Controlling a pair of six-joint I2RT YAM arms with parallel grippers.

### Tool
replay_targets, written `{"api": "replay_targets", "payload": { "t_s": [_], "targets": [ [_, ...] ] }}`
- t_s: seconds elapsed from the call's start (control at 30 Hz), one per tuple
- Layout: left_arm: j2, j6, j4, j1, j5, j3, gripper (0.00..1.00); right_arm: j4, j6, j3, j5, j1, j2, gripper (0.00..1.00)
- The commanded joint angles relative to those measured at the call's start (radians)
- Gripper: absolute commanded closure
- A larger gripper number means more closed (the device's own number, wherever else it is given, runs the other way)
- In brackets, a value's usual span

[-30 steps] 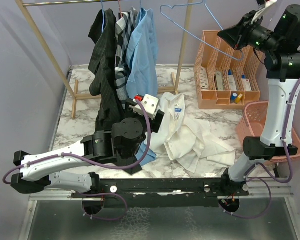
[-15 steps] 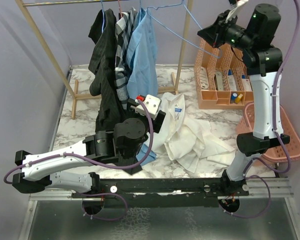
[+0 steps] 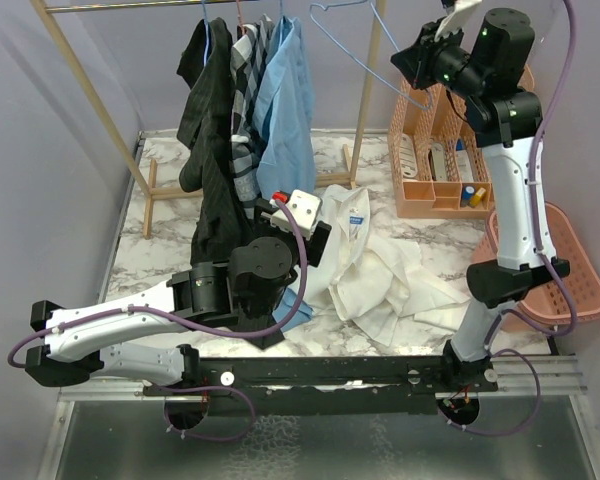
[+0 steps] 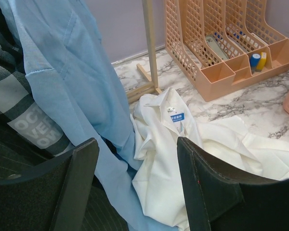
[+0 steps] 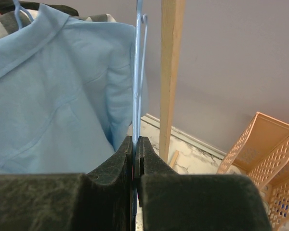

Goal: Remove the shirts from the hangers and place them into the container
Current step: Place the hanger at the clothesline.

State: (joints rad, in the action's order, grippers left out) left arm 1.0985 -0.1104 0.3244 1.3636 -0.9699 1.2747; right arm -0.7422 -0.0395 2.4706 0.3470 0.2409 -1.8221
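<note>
Right hand [image 5: 135, 142] clamped on bare blue hanger [image 5: 137, 72]: set aside clear of rack post [image 5: 169, 72]. Left hand [image 4: 135, 159] apart over white shirt [image 4: 159, 125]: pinch collar, lift whole, drop into basket [image 3: 570, 250].

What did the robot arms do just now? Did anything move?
The right gripper, shut on the bare blue hanger, swung left toward the wooden rack, carrying it along. Nothing grabbed or dropped. The left gripper stayed open and still; the white shirt and the hanging shirts did not move.
</note>
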Motion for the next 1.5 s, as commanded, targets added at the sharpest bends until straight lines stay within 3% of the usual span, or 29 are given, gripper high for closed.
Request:
{"api": "replay_targets", "payload": {
  "t_s": [0.0, 0.13, 0.27, 0.47, 0.7, 0.77, 0.9, 1.2, 1.47],
  "targets": [
    [0.000, -0.016, -0.002, 0.005, -0.023, -0.006, 0.31, 0.039, 0.029, 0.001, -0.086, 0.024, -0.018, 0.99],
    [0.006, -0.021, -0.001, 0.005, -0.021, -0.006, 0.31, 0.039, 0.041, -0.057, -0.091, 0.025, 0.004, 0.98],
    [0.011, -0.023, -0.002, 0.005, -0.019, -0.009, 0.31, 0.044, 0.057, -0.124, -0.089, 0.024, 0.052, 0.91],
    [0.013, -0.032, -0.001, 0.005, -0.010, -0.010, 0.31, 0.016, 0.091, -0.194, -0.069, 0.024, 0.138, 0.57],
    [-0.020, -0.074, -0.001, 0.008, -0.004, -0.051, 0.32, 0.009, 0.146, -0.454, -0.084, 0.024, 0.416, 0.40],
    [-0.030, -0.079, -0.002, 0.008, -0.007, -0.067, 0.32, -0.025, 0.160, -0.523, -0.074, 0.024, 0.501, 0.31],
    [-0.069, -0.106, -0.002, 0.009, 0.010, -0.108, 0.32, -0.158, 0.202, -0.666, 0.051, 0.024, 0.642, 0.15],
    [-0.120, -0.153, -0.003, 0.011, 0.057, -0.163, 0.32, -0.274, 0.310, -1.143, 0.229, 0.024, 0.826, 0.00],
    [-0.105, -0.154, -0.001, 0.011, 0.050, -0.171, 0.32, -0.228, 0.391, -1.329, 0.358, 0.024, 0.739, 0.00]
  ]
}}
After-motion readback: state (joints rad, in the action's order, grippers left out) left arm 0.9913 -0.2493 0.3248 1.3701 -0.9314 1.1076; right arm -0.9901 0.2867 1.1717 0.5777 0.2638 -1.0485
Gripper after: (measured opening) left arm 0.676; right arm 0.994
